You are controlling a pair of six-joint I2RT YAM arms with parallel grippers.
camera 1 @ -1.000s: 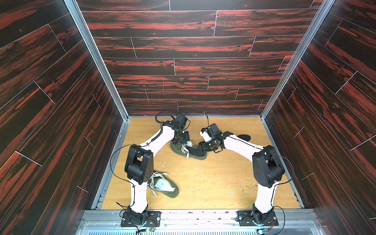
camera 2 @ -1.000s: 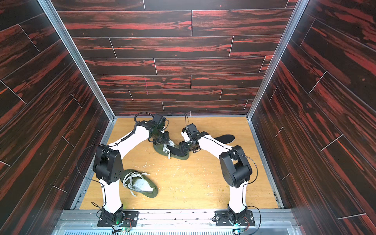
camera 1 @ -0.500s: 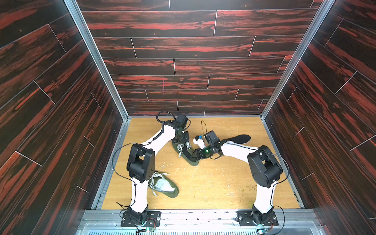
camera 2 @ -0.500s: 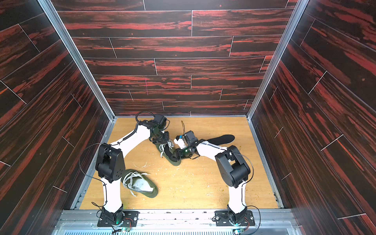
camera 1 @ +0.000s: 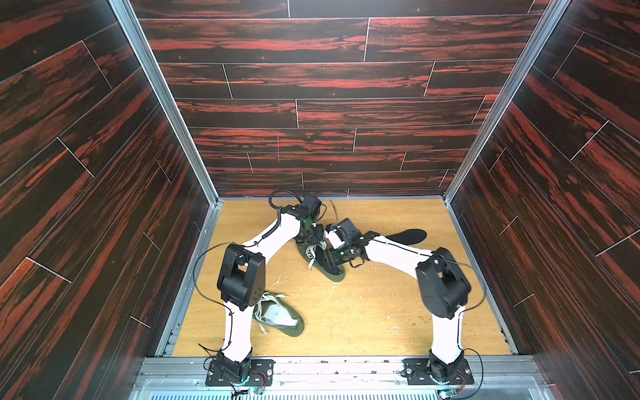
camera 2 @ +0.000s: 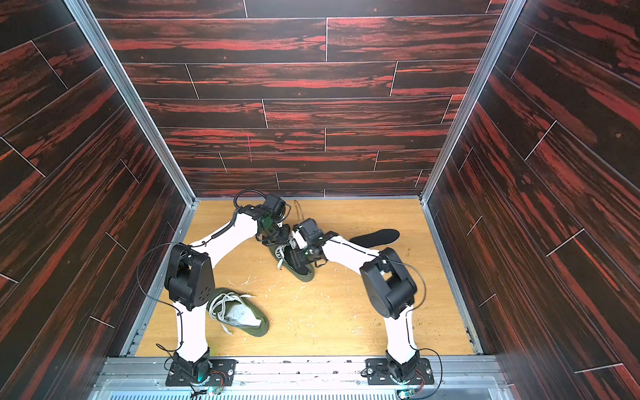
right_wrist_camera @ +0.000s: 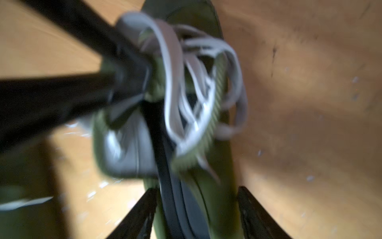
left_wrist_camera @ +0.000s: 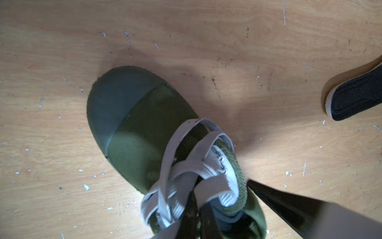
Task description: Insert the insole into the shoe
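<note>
- Olive-green canvas with a darker rubber toe cap: the shoe lies near the middle of the frame in both top views. It rests on the scuffed wooden table, with its white laces loose over the tongue.
- A dark insole runs lengthwise into the shoe's opening. How far its front end reaches inside is hidden.
- The left gripper is pinched together on the shoe's upper edge by the laces, apparently to hold the mouth open.
- The right gripper has its fingers apart, one on each side of the shoe's rear, with the insole between them. Blur hides whether they press on anything.
- The insole looks light, thin and bendy, so it would probably buckle if pushed from far back. It is best taken at the heel end or side edges and slid in flat.
- The canvas looks soft and likely to collapse, while the toe cap looks stiffer. The loose laces could snag.
- A second insole lies flat to the right of the shoe, and a second shoe sits at the table's lower left.
- No brand or writing is readable, and the grey lining patch is too blurred.
</note>
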